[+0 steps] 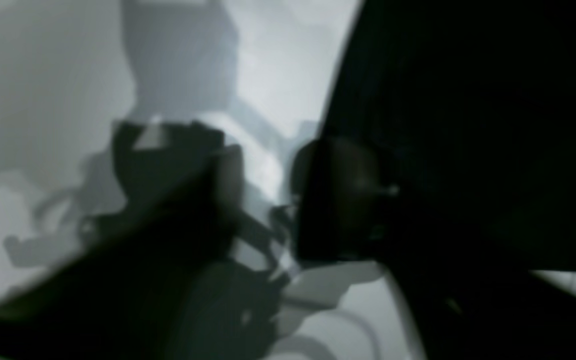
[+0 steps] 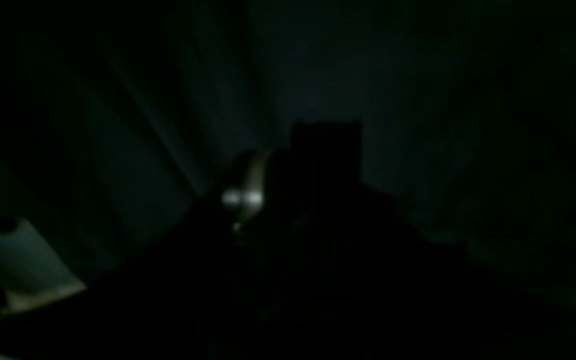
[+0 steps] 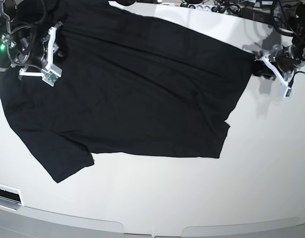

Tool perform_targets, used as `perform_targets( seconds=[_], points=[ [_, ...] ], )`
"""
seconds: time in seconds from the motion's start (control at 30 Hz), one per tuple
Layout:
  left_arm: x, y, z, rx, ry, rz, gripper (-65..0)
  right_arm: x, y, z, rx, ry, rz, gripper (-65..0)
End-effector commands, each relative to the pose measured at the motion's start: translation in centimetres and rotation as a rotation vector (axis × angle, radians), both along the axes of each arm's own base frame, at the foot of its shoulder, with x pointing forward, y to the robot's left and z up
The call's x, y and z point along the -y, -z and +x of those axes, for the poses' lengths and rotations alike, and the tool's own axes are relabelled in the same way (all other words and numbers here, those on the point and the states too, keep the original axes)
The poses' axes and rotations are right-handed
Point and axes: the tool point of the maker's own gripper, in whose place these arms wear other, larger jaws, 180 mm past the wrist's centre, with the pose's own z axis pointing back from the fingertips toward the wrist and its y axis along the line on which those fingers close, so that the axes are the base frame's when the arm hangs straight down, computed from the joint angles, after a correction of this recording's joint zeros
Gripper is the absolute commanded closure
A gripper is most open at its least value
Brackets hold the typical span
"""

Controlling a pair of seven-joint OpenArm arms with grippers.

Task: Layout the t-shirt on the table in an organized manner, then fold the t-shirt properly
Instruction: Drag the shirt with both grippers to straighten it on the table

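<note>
The t-shirt is spread nearly flat on the table, hem toward the left arm's side, collar end toward the right arm, one sleeve jutting toward the near edge. The left gripper is seen at the hem edge; in the left wrist view its fingers are spread with a gap between them, cloth just beside one, nothing pinched. The right gripper sits over the shoulder area; its wrist view is too dark, so whether it is spread or pinching cloth cannot be told. Layout is judged almost done. Before folding, diagonal wrinkles should be pulled out by tensioning hem against shoulders, sleeve should be squared, edges gripped low and evenly so cloth is not dragged
</note>
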Motion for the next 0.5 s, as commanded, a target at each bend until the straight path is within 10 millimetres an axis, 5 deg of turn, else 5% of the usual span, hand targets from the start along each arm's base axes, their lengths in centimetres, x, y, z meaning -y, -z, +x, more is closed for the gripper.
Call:
perform_targets(
  seconds=[0.0, 0.47],
  points=[
    [-0.8, -0.6, 0.4, 0.010, 0.004, 0.025, -37.0, 0.3, -0.7, 0.6, 0.022, -0.005, 0.001, -24.5],
    [1.3, 2.1, -5.1, -0.203, 0.098, -0.150, -37.1, 1.1, -0.6, 1.3, 0.025, 0.127, -0.018, -25.7]
  ],
)
